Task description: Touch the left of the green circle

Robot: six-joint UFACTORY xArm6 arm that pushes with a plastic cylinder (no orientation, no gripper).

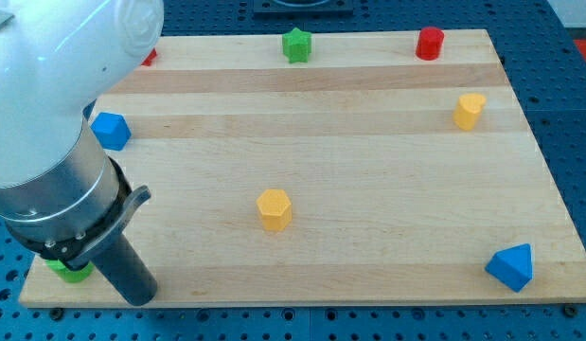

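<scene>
The green circle [73, 272] lies at the board's bottom-left corner, mostly hidden behind my arm; only its lower edge shows. My tip [141, 297] rests on the board near the bottom edge, just to the right of the green circle and slightly below it. Whether the rod touches the block cannot be told. A green star [295, 44] sits at the top edge, near the middle.
The wooden board [368, 152] also holds a blue block [111, 130] at the left, a yellow hexagon [274, 208] in the middle, a red cylinder [430, 43] at the top right, a yellow block [470, 111] at the right, a blue triangle [511, 266] at the bottom right, and a red sliver [150, 58] beside my arm.
</scene>
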